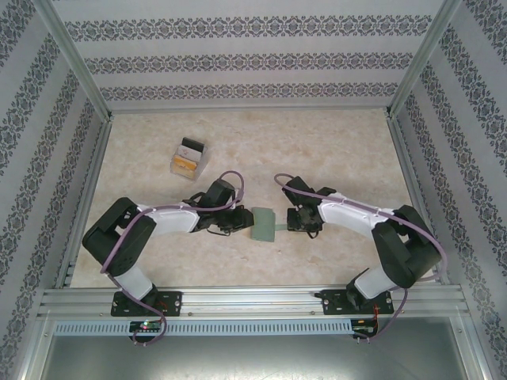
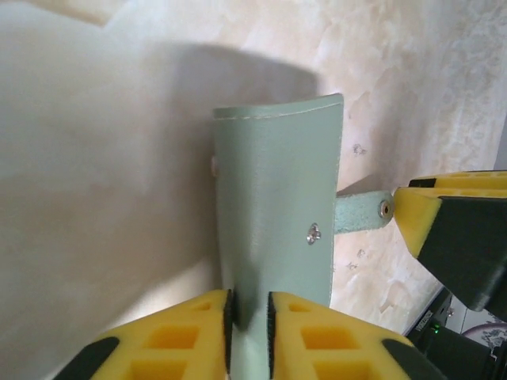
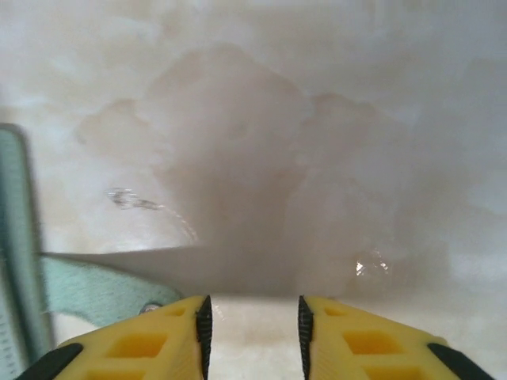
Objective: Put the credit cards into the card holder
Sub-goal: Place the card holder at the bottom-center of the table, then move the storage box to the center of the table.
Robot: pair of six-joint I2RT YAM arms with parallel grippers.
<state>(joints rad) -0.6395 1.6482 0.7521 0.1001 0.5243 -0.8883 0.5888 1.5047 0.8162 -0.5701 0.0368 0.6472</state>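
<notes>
From where I stand I count one card holder [image 1: 262,224], grey-green, at the centre of the frame. One clear box [image 1: 188,156] sits upper left, with one black card [image 1: 191,146] and one orange-yellow card [image 1: 184,164] showing; whether more are stacked there I can't tell. Two arms: left arm [image 1: 150,222] and right arm [image 1: 364,218].

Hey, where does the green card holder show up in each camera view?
Top external: card holder, just below the picture's centre.
Left wrist: card holder, centre, running up from the bottom edge.
Right wrist: card holder, along the left edge.
Shared landmark: the beige marbled table.
</notes>
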